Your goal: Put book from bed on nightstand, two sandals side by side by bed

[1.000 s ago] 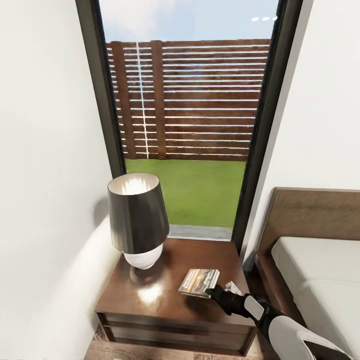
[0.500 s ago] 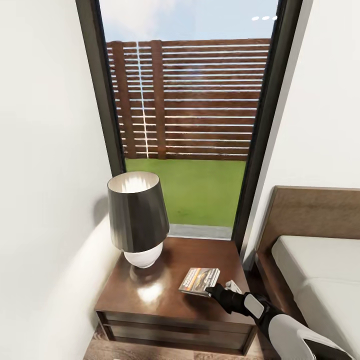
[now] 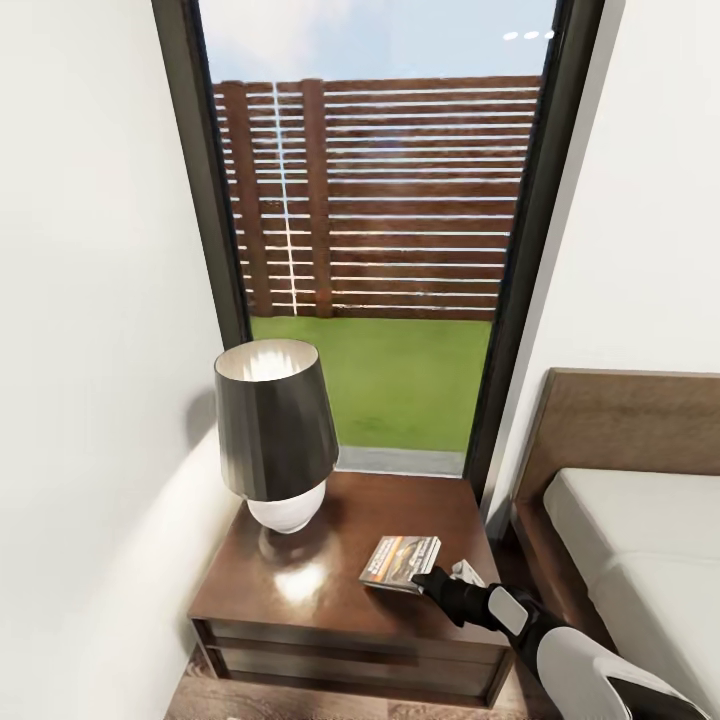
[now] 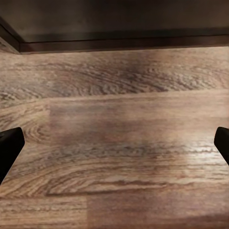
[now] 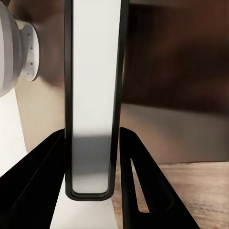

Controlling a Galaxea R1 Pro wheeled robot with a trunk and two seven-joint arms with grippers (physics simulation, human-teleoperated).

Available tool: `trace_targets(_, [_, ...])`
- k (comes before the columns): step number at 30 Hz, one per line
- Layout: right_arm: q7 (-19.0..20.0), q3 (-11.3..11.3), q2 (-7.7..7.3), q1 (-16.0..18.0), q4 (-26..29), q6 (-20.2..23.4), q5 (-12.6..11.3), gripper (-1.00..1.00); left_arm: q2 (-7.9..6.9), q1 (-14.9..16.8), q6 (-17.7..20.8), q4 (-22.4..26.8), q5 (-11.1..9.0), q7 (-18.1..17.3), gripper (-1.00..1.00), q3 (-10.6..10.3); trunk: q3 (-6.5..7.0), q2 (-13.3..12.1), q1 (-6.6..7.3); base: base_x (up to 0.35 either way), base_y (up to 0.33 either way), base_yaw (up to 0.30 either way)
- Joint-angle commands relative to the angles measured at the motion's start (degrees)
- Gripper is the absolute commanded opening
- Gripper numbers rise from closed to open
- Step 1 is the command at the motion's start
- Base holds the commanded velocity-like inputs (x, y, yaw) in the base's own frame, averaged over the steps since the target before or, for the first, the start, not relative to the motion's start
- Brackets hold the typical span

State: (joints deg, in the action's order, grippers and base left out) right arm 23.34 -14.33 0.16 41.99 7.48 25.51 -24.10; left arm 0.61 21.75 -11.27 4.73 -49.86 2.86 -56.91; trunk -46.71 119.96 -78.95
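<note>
Hardly anything has moved since the earlier frames: the book [image 3: 401, 562] is held in the same spot just above the nightstand [image 3: 300, 600], and the whole head view has only drifted slightly. The book is held above the right front of the glossy top, in the lower middle of the frame. The right gripper [image 3: 428, 581] sits at the book's near edge; in the right wrist view its two dark fingers [image 5: 40, 176] flank the book's edge [image 5: 91, 95] closely, apparently clasping it. To the left on the same top stands a lamp [image 3: 272, 430] with a dark shade and white base, well apart from the book. The bed [image 3: 640, 540] fills the lower right, beside the nightstand. Behind, a tall window [image 3: 375, 230] shows grass and a slatted fence. In the left wrist view, the left gripper [image 4: 114, 145] hangs with its fingertips spread wide over the wooden floor [image 4: 119, 143].
</note>
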Motion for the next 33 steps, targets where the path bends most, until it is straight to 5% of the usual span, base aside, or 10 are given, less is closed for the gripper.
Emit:
trace_targets(1, [-0.01,-0.44,0.02,0.01,0.08,0.42,0.02,-1.00,0.00,0.01,-0.15,0.02,-0.24,0.30,1.00,-0.49,-0.05,0.02,0.01,0.000,0.000,0.000])
trace_targets(33, [-0.05,-0.44,0.02,0.02,0.08,2.69,0.10,-1.00,0.00,0.00,-0.15,0.02,-0.24,0.30,1.00,-0.49,-1.85,4.03,-2.19,0.000,0.000,0.000])
